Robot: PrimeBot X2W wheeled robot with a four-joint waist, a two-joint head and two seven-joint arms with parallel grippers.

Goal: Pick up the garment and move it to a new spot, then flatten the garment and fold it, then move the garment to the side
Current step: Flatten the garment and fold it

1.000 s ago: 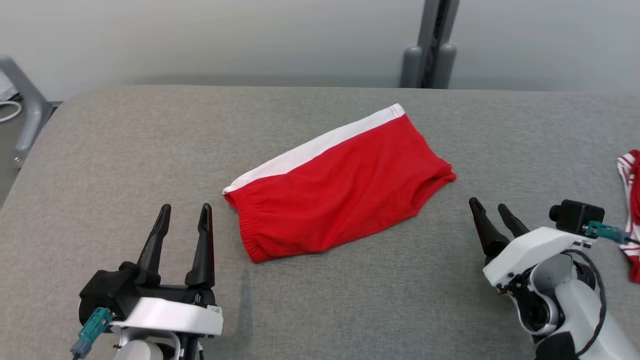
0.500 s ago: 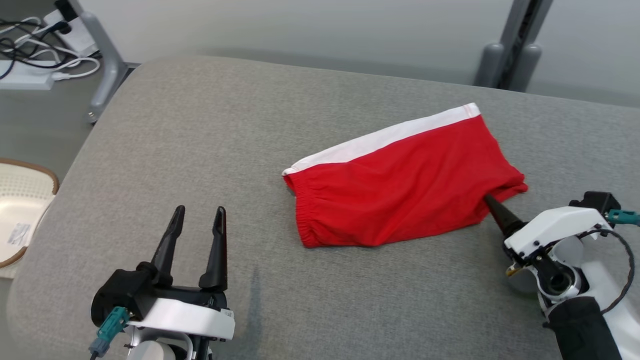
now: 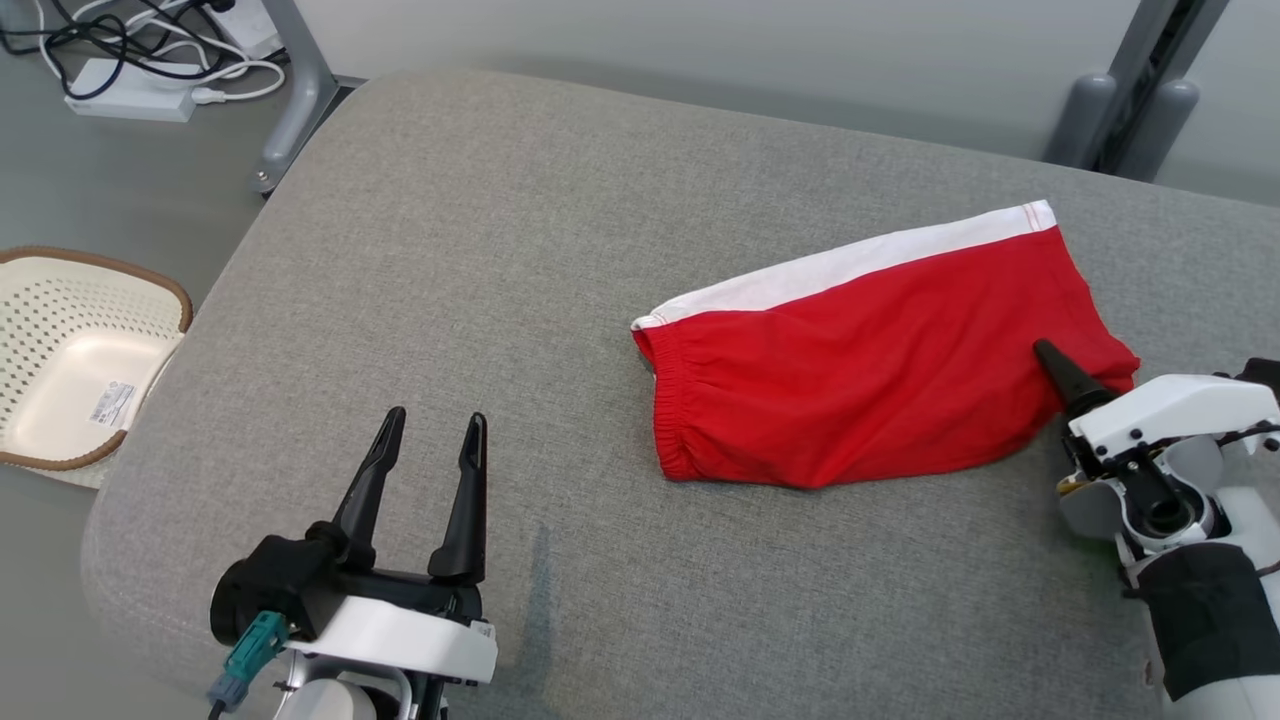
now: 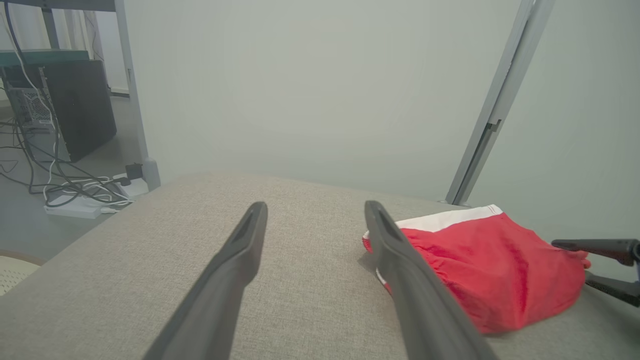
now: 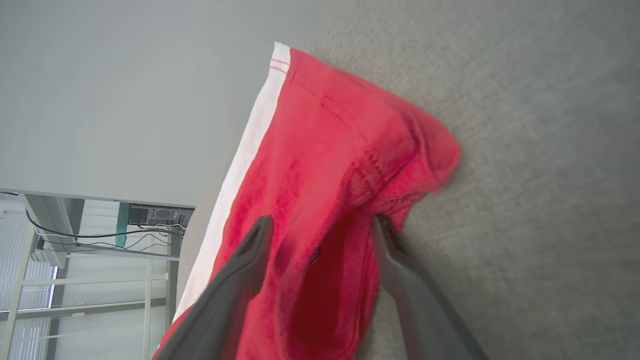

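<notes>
Camera's swung left; my right gripper (image 5: 321, 220) has reached the red shorts (image 3: 870, 380). Idle left gripper (image 3: 437, 415) spread wide. Shorts lie right of centre on grey pad (image 3: 500, 250). Right jaws parted astride the hem: pinch next.

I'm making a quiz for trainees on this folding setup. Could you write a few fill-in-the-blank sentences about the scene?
1. The red garment has a ___ side stripe.
2. The right tool has its jaws ___ around the garment's corner.
3. The cream basket sits on the ___.
Missing words: white; open; floor.
</notes>
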